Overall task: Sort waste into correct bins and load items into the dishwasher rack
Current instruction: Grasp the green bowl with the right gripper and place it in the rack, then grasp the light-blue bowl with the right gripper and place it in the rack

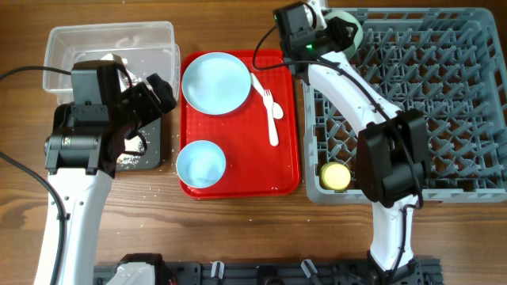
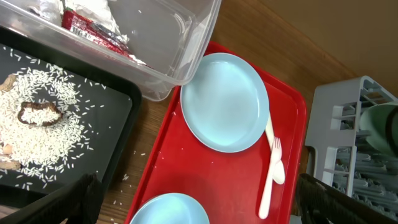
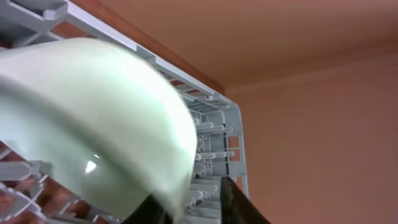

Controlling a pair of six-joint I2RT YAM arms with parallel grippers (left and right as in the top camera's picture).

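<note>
Right gripper (image 1: 339,33) is letting go of the rim of the green bowl (image 3: 93,124), tipped over the rack (image 1: 444,103) at the bench's far edge — probably to stand it between pegs. Left gripper (image 1: 158,91) hangs spread above the black tray (image 2: 124,115).

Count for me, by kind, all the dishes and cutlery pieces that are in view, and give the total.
Plates: 1, the light blue plate
Bowls: 2, the light blue bowl and the pale green bowl
Cups: 1, the yellow cup
Cutlery: 2, the white fork and the white spoon
Total: 6
</note>
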